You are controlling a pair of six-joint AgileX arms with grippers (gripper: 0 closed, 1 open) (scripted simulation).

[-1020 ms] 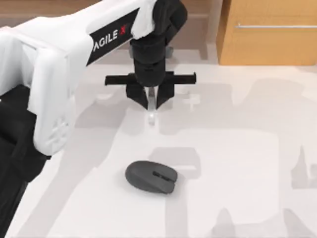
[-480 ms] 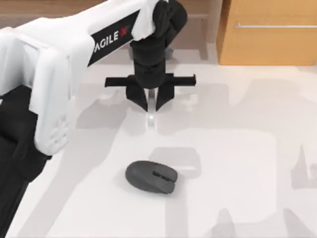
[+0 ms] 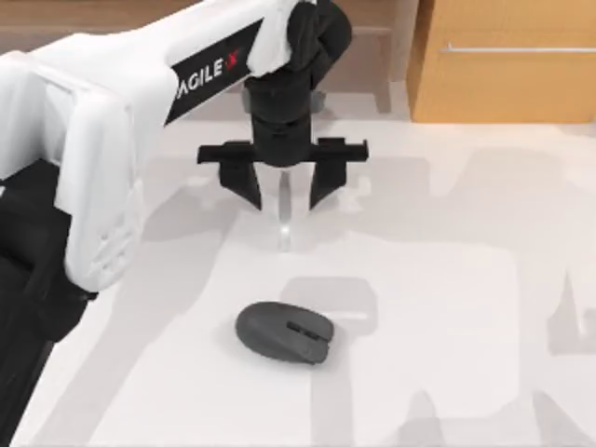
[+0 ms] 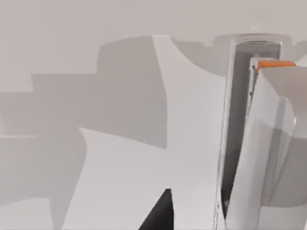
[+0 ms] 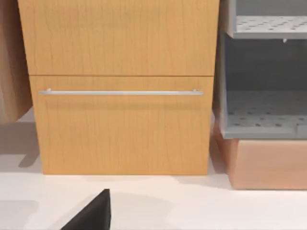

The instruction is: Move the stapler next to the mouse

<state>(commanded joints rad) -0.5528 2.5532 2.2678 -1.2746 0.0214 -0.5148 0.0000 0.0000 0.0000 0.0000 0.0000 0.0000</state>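
Wider now, left gripper [image 3: 284, 191] jaws straddle stapler [image 3: 285, 216], mouse [image 3: 284, 332] apart.

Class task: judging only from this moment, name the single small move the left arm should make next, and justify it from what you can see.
Probably lift the left gripper straight up and away from the stapler. Its fingers stand open, one on each side of the pale stapler, which lies on the table apart from the mouse, and the fingers have just let it go.

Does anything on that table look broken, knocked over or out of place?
Nothing stands out. The white stapler lies flat between the open fingers of the left gripper, apart from the dark mouse, which sits upright nearer the camera. Nothing looks spilled or damaged.
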